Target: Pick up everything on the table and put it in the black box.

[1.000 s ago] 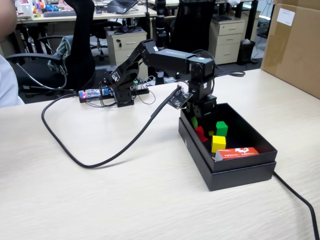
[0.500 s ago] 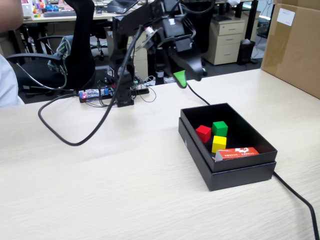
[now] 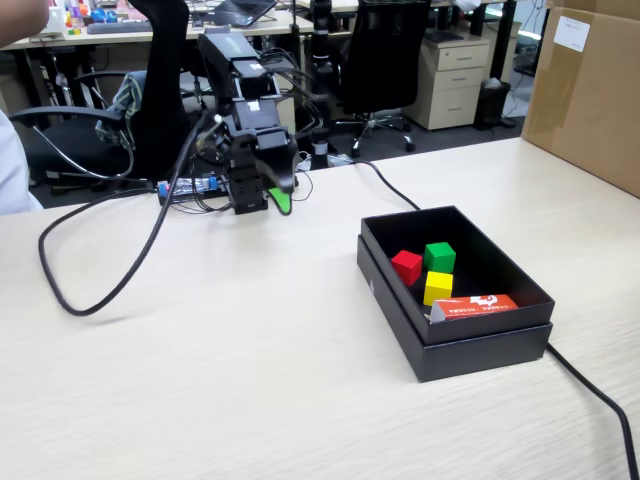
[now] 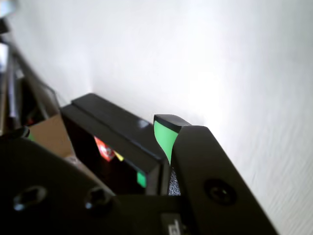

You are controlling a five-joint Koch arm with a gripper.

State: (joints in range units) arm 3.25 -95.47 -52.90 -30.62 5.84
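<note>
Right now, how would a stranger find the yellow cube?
Look at the black box on the right of the table in the fixed view. Inside it, the yellow cube sits below the green cube, just above the orange-red packet; it is the only yellow thing.

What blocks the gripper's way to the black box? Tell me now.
Nothing visible does. In the fixed view, bare table lies between the gripper and the black box. The box is open-topped, already holding red, green and yellow cubes and a carton.

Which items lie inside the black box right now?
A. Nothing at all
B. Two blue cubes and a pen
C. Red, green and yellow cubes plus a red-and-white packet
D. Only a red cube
C: in the fixed view the black box holds the red cube, green cube, yellow cube and red-and-white packet.
</note>
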